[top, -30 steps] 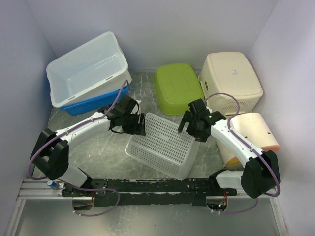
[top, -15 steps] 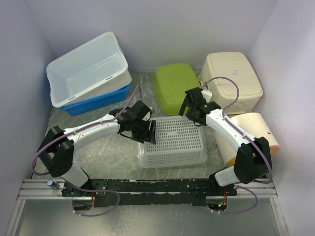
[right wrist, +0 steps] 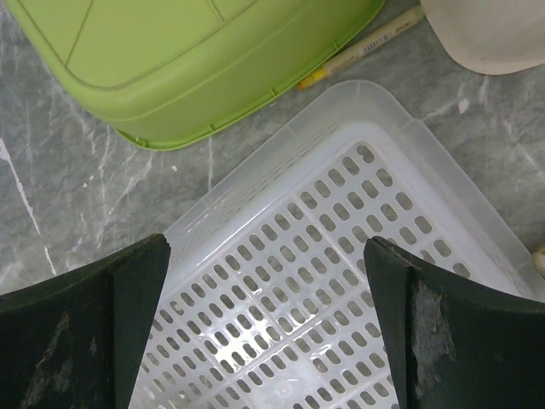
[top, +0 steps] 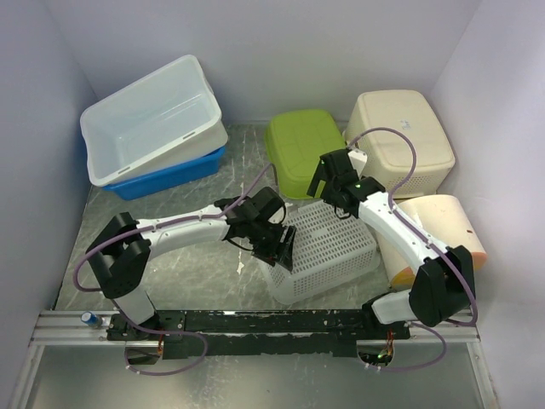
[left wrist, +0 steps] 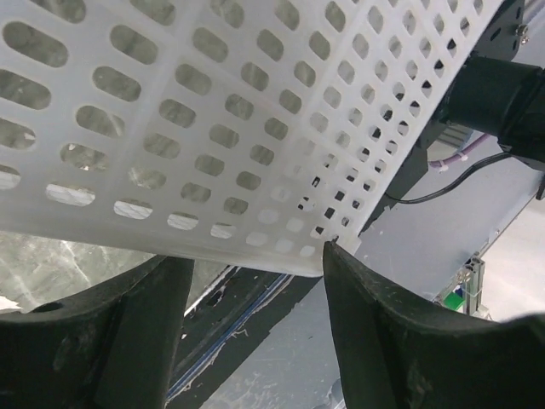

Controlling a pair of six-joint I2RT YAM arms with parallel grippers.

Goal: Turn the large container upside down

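Perforated basket tilted; left hand apart at its edge; right hand apart above

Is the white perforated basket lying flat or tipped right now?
Tipped: the basket slants, its left edge resting against the fingers of the left gripper.

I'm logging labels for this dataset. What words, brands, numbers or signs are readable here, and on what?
No text is readable.
Pen beside the green container: a line of print, too small and blurred to read.
White perforated basket: no lettering visible.
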